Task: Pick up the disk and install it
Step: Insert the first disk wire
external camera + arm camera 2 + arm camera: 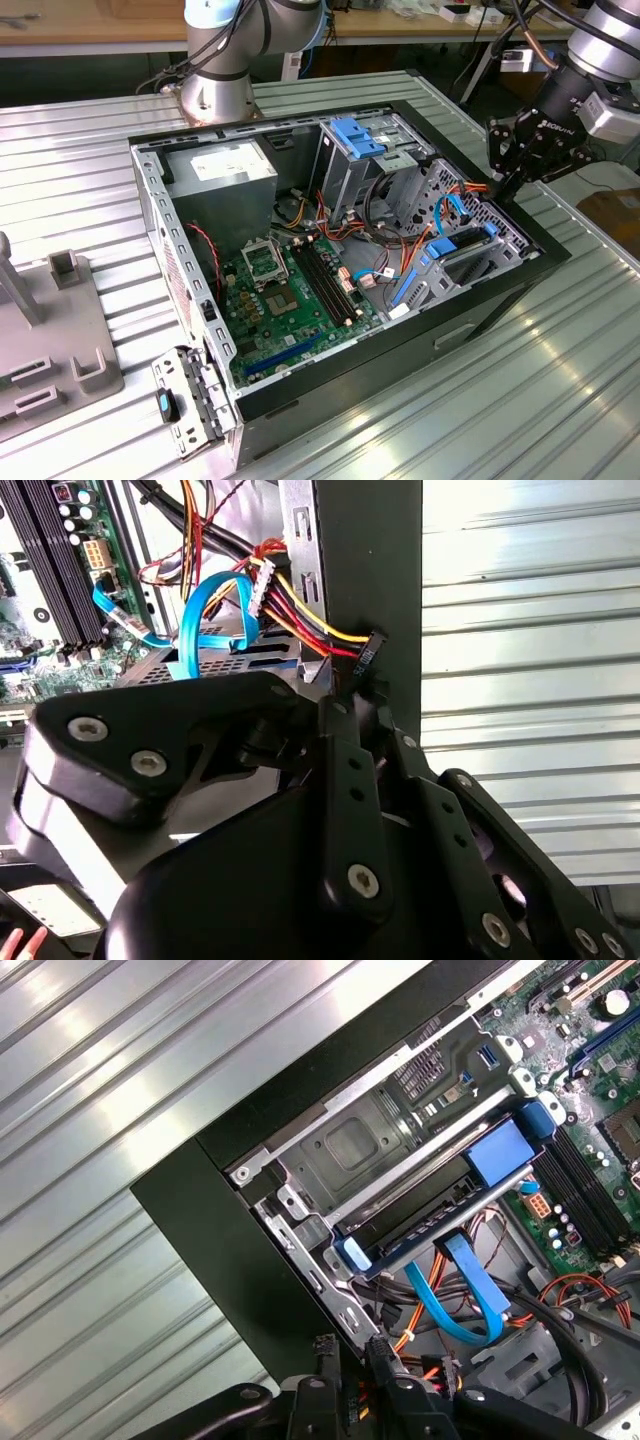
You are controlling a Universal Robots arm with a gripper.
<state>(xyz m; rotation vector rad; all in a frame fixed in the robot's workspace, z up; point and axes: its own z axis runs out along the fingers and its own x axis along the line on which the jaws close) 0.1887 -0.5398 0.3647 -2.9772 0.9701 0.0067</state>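
Note:
The disk, a dark flat drive with blue carrier rails, lies in the low bay at the case's corner on the exterior view's right. In the first wrist view the disk sits in its metal bay, blue handle toward the motherboard. My gripper hangs over the case's rim just beyond that bay. In the second wrist view its fingers close together at a black power connector with red, yellow and black wires. A light blue data cable loops beside the disk.
The open computer case lies on a ribbed metal table. Inside are the motherboard, a power supply and a tall drive cage with a blue bracket. A grey fixture stands at the exterior view's left.

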